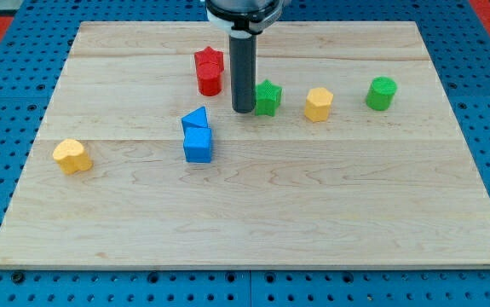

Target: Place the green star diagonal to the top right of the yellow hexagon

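Just left of the yellow hexagon (318, 104) sits the green star (268, 97), with my tip (243, 110) touching or nearly touching its left side, grasping nothing since the rod only pushes. The star looks light, rigid and prone to spin, so I judge a push through its lower-left flank, close to centre, steers it best toward the hexagon's top right.

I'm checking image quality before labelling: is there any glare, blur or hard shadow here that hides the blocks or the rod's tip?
Camera view: even, soft light, with only faint shadows beside the blocks; no glare on the pale wooden board; the green star block, yellow hexagon block and my tip, just left of the star, are all sharp; the arm's upper part is cropped at the view's top.
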`<state>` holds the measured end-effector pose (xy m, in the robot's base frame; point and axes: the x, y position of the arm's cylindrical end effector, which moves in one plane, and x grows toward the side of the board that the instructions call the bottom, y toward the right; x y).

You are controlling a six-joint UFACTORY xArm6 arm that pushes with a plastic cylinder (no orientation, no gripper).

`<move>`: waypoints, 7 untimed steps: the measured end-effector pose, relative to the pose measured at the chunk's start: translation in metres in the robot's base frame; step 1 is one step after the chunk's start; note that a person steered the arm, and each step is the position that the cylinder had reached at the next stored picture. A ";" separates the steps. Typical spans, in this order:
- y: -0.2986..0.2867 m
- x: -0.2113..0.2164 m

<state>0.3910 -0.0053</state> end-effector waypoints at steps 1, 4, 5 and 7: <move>0.018 -0.005; 0.036 -0.069; 0.108 -0.069; 0.132 -0.076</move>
